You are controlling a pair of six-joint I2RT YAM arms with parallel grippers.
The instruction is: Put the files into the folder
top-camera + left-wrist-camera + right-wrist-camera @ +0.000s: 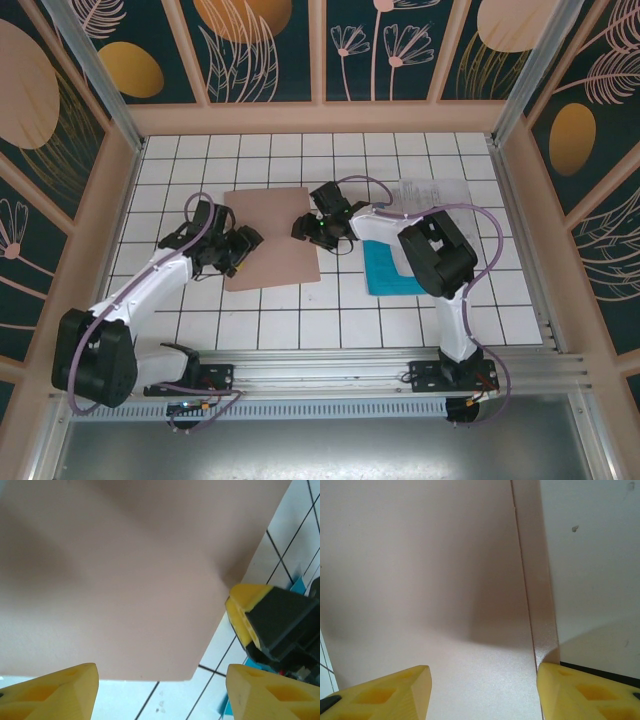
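Top view first: you're at the get-the-folder-open step, I'd say. The folder (270, 240) lies flat, with the left gripper (240, 245) at its left edge and the right gripper (313, 228) at its right edge. Both files sit outside it, to its right. The white printed sheet (435, 190) is well apart from it, and the teal sheet (388, 272) is nearer, partly under the right arm.

Left wrist: jaws spread wide and gripping nothing, over the folder's near corner. A yellow finger (247, 611) of the right gripper touches the folder's right edge.

Right wrist: jaws apart too, nothing pinched that I can see. One finger (585, 690) sits right at a seam on the folder.

Next you'll need to catch just the top cover and lift it.

Count: one folder, two files, two grippers.
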